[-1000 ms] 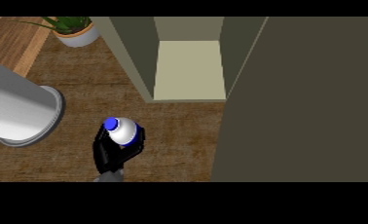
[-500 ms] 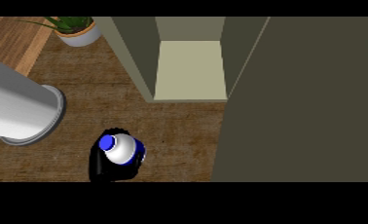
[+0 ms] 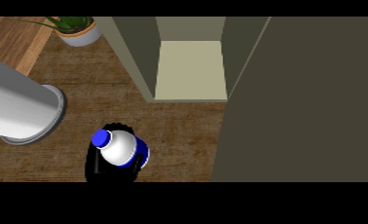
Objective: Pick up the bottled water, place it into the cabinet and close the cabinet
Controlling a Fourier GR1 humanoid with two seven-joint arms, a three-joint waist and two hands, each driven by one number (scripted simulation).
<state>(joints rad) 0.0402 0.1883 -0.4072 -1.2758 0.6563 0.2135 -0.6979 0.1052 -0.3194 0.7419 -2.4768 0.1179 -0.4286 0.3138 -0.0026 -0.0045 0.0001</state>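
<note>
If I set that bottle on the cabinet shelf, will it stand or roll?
The bottle looks round-bodied with a small blue cap, so laid on its side it would probably roll. It is tilted in the hand now; upright it may stand but tip easily. Its smooth white surface could be slippery.

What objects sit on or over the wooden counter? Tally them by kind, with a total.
Blue-capped white plastic water bottle: 1
Green plant in a grey round pot: 1
Large grey metal cylinder: 1
Open olive cabinet: 1
Black robot hand: 1
Total: 5
</note>
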